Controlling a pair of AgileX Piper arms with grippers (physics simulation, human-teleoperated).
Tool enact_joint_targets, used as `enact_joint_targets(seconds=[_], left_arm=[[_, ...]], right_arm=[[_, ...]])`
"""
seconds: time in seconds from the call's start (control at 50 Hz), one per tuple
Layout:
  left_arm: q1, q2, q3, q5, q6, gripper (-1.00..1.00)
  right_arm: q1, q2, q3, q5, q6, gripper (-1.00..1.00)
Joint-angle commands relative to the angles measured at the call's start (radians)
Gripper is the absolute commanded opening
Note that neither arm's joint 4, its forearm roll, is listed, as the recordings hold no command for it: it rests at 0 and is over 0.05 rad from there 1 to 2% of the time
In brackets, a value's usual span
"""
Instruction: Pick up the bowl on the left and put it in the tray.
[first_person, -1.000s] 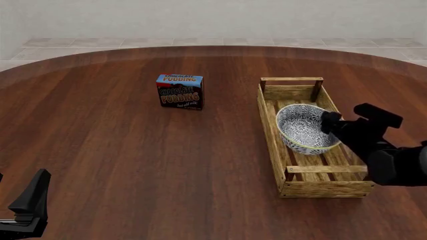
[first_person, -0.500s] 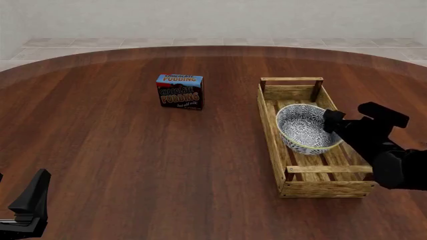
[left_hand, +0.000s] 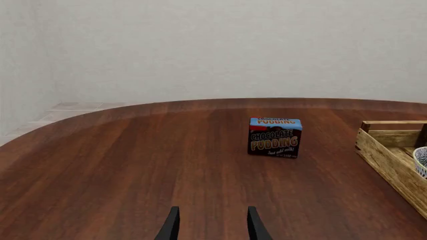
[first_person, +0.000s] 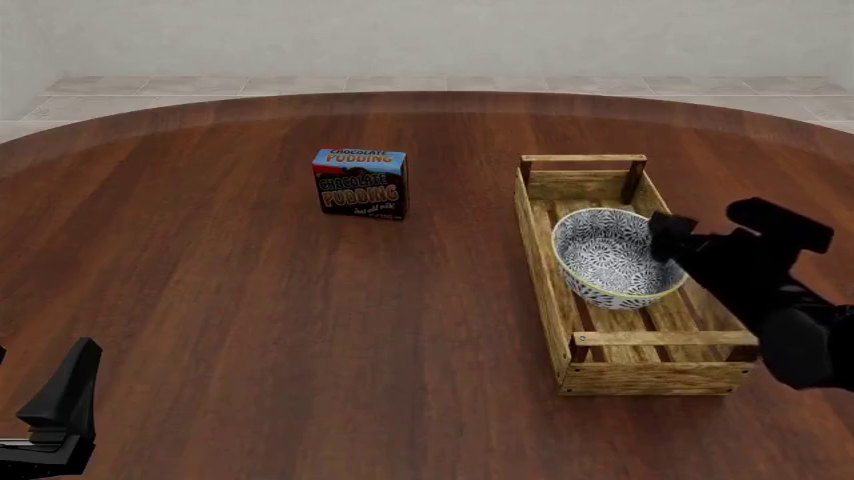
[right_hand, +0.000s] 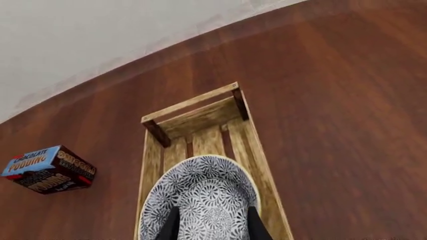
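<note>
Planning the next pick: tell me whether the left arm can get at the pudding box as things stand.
Probably yes: the left gripper is open, facing the pudding box across bare table, nothing between them.

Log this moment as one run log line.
bowl: in tray | right end effector: open, over bowl rim | left end effector: open, idle | pudding box: on table

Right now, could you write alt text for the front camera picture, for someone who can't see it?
A blue-and-white floral ceramic bowl sits inside a long light-wood slatted tray on a dark wooden table, with the black right gripper at the bowl's right rim. A small chocolate pudding box stands apart to the left; the left gripper rests low at the near left corner.
</note>
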Motion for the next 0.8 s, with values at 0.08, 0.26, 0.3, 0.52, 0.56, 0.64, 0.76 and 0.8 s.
enact_joint_targets(seconds=[0.08, 0.26, 0.3, 0.52, 0.56, 0.64, 0.76, 0.8], left_arm=[[0.000, 0.000, 0.000, 0.000, 0.000, 1.00], [0.000, 0.000, 0.000, 0.000, 0.000, 1.00], [0.000, 0.000, 0.000, 0.000, 0.000, 1.00], [0.000, 0.000, 0.000, 0.000, 0.000, 1.00], [0.000, 0.000, 0.000, 0.000, 0.000, 1.00], [0.000, 0.000, 0.000, 0.000, 0.000, 1.00], [0.000, 0.000, 0.000, 0.000, 0.000, 1.00], [0.000, 0.000, 0.000, 0.000, 0.000, 1.00]], right_arm=[[0.019, -0.115, 0.026, 0.057, 0.008, 1.00], [0.038, -0.197, 0.043, 0.100, 0.015, 1.00], [0.039, -0.213, 0.044, 0.111, 0.017, 1.00], [0.042, -0.282, 0.056, 0.148, 0.017, 1.00], [0.040, -0.300, 0.060, 0.157, 0.019, 1.00], [0.042, -0.336, 0.067, 0.175, 0.017, 1.00], [0.038, -0.371, 0.070, 0.199, 0.017, 1.00], [0.038, -0.392, 0.072, 0.213, 0.022, 1.00]])
